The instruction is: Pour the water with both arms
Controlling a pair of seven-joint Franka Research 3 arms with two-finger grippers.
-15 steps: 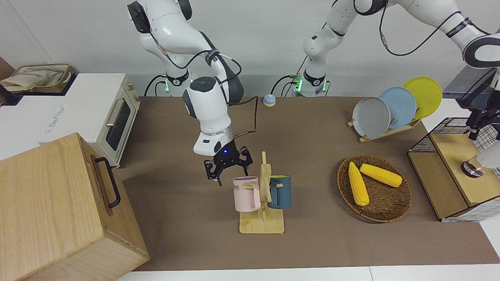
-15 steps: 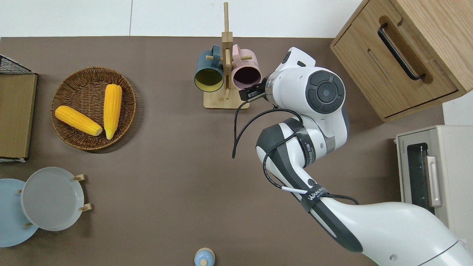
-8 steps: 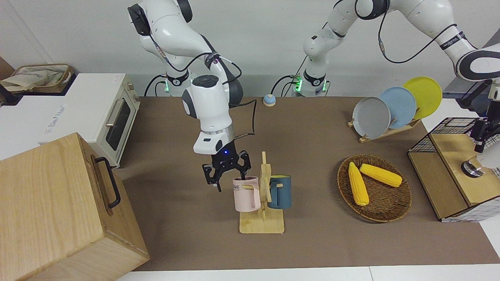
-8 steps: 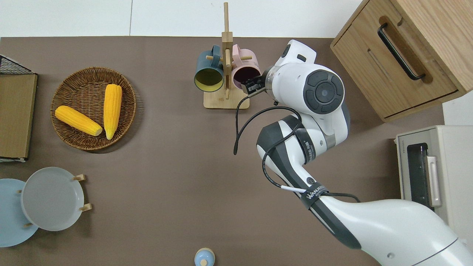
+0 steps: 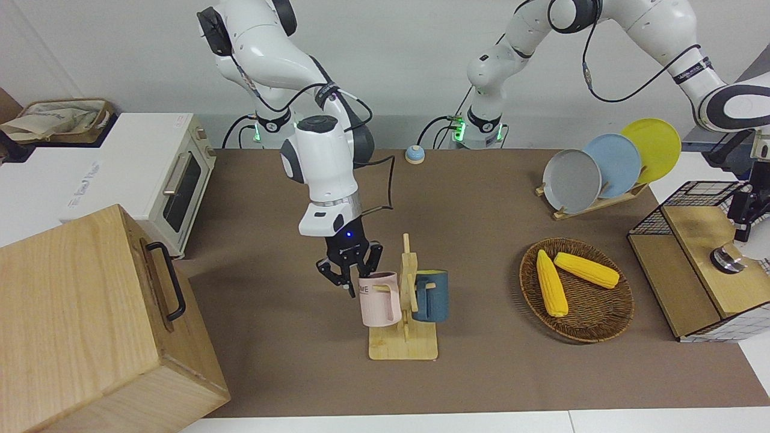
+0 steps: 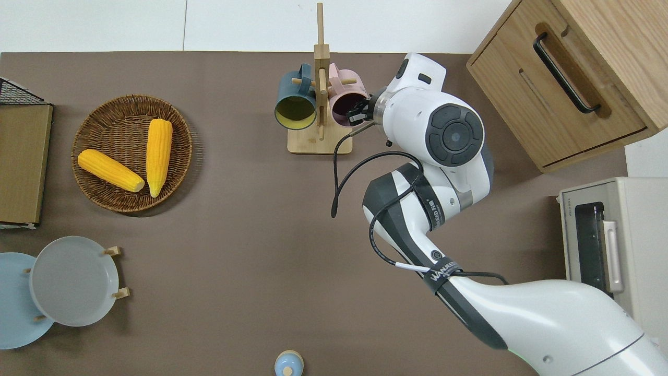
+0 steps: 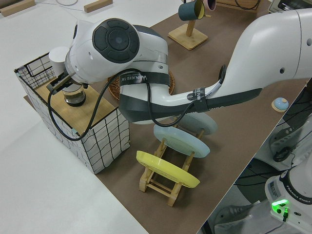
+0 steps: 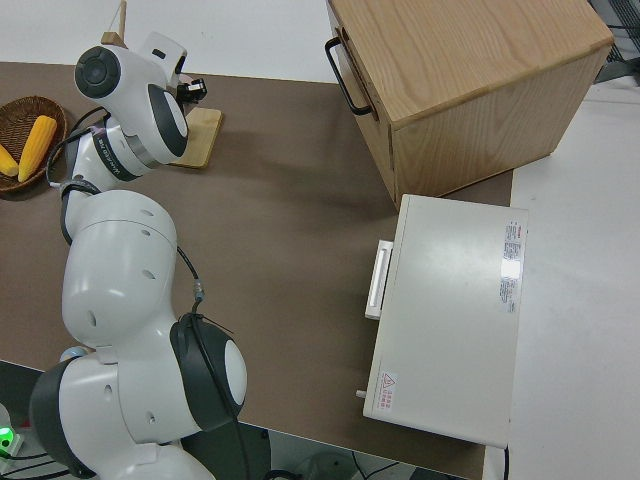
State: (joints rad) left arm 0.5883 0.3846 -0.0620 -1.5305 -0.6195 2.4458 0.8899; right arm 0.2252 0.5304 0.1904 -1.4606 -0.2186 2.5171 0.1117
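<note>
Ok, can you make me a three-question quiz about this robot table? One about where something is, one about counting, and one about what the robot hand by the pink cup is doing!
1. Where do the pink mug and the blue mug hang?
A. on the wooden mug stand
B. in the basket
C. on the toaster oven

2. How many corn cobs lie in the wicker basket?
A. one
B. two
C. four

3. What is the right gripper doing?
A. lying flat on the table
B. holding a plate
C. reaching at the pink mug's rim with its fingers apart

Answers:
1. A, both mugs hang on pegs of the stand.
2. B, two yellow cobs show in the basket.
3. C, the front view shows its open fingers either side of the rim, not yet closed on it.
</note>
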